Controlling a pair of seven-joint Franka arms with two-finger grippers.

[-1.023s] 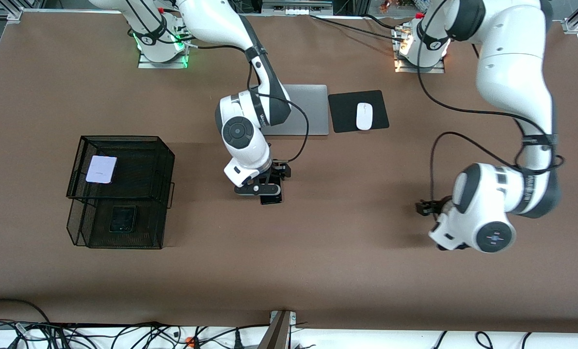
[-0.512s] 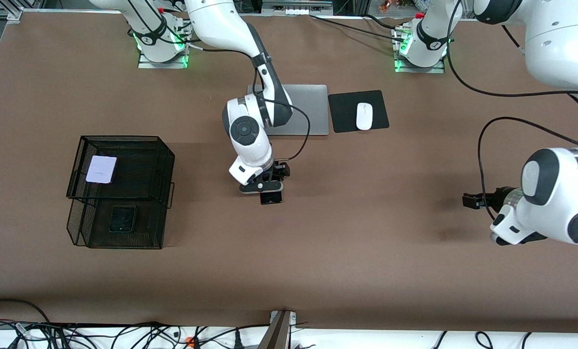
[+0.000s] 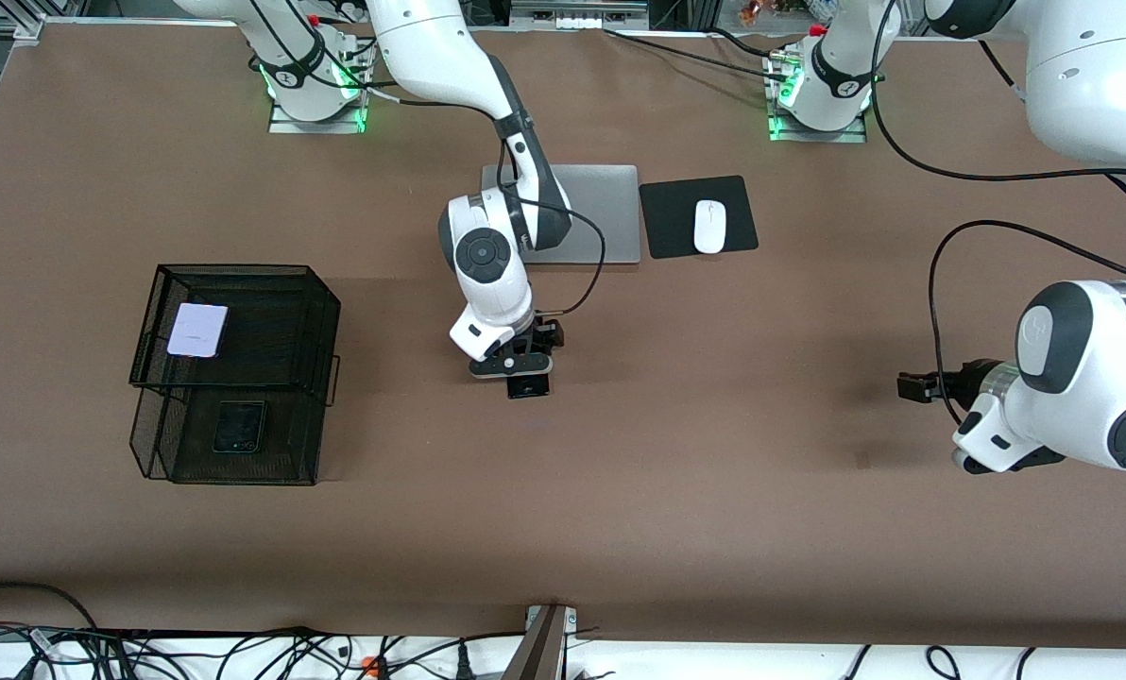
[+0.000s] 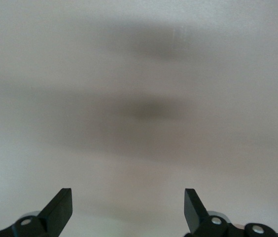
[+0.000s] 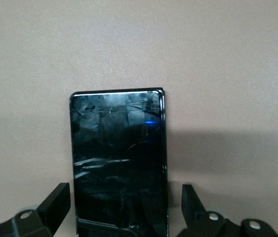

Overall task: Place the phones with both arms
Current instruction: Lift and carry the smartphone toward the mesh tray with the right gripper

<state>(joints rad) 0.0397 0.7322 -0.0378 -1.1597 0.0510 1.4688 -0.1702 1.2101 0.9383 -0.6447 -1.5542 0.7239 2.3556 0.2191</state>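
Black slim phone (image 5: 118, 163) flat on brown counter (image 3: 676, 529), lying between right fingers (image 5: 55, 202), spread wide, not gripping. Left fingers (image 4: 60, 207) wide too, over bare counter, nothing between. Lavender phone (image 3: 196, 331) on top of mesh rack (image 3: 322, 312); small black phone (image 3: 239, 427) on lower tier.

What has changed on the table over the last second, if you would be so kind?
The left arm swung toward its own end of the table; its open left hand now hangs over bare table. The right hand came down, over the long black phone, its fingers open on either side and nothing gripped. The pale phone on the mesh rack, the small black phone below it, the laptop and mouse stayed put.
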